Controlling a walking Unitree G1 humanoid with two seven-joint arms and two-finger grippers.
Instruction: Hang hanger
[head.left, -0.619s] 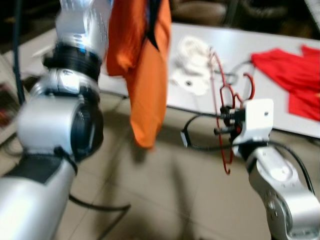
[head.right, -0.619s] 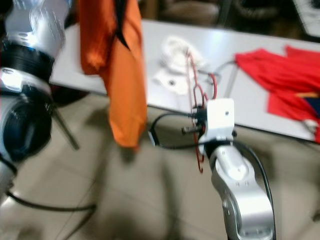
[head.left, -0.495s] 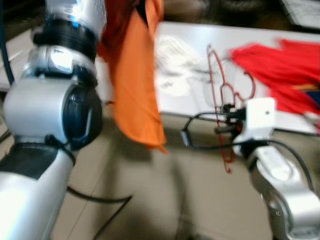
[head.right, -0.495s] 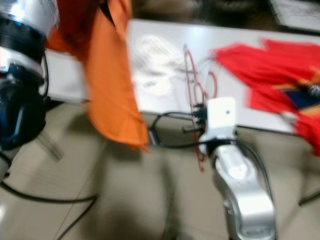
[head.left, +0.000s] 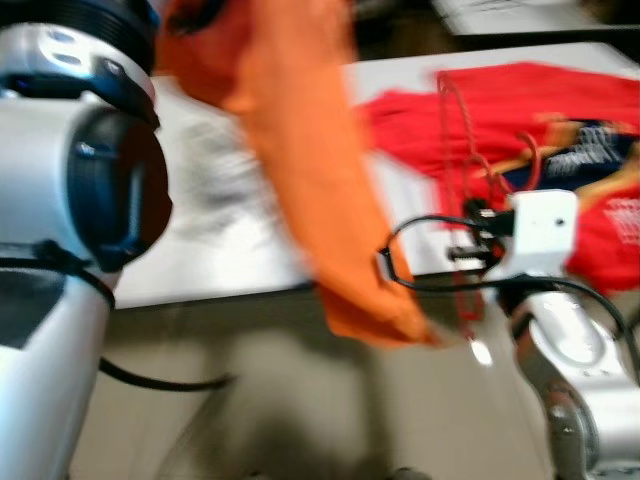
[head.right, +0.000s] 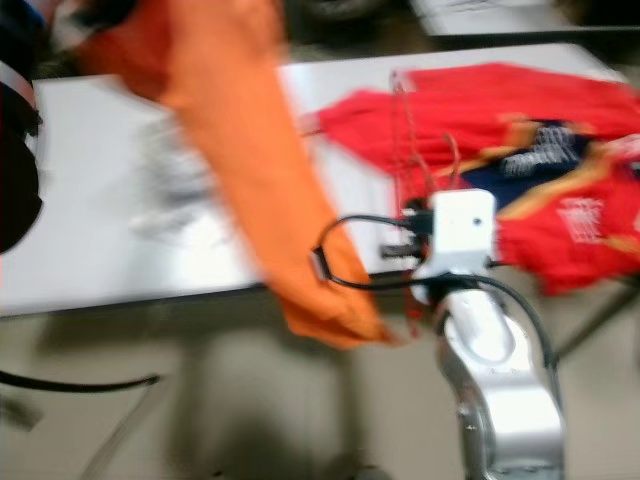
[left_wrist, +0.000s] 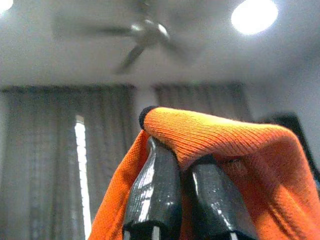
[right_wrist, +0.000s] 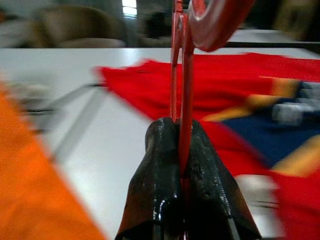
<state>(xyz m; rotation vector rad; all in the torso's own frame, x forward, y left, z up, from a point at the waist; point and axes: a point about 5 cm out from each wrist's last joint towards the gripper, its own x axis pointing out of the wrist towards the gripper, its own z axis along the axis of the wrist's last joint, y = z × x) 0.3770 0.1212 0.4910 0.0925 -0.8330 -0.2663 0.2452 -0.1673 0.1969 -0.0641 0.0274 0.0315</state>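
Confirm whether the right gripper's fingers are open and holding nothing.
No. In the right wrist view the right gripper is shut on the red hanger, its thin red wire pinched between the two black fingers.

A white table (head.right: 90, 200) stands on a beige floor (head.left: 300, 400), with a black cable (head.left: 160, 380) hanging from the left arm above the floor. Overhead, a ceiling fan (left_wrist: 142, 35) and a round ceiling light (left_wrist: 254, 16) are mounted above grey curtains (left_wrist: 45, 150) with a bright window gap (left_wrist: 80, 165).
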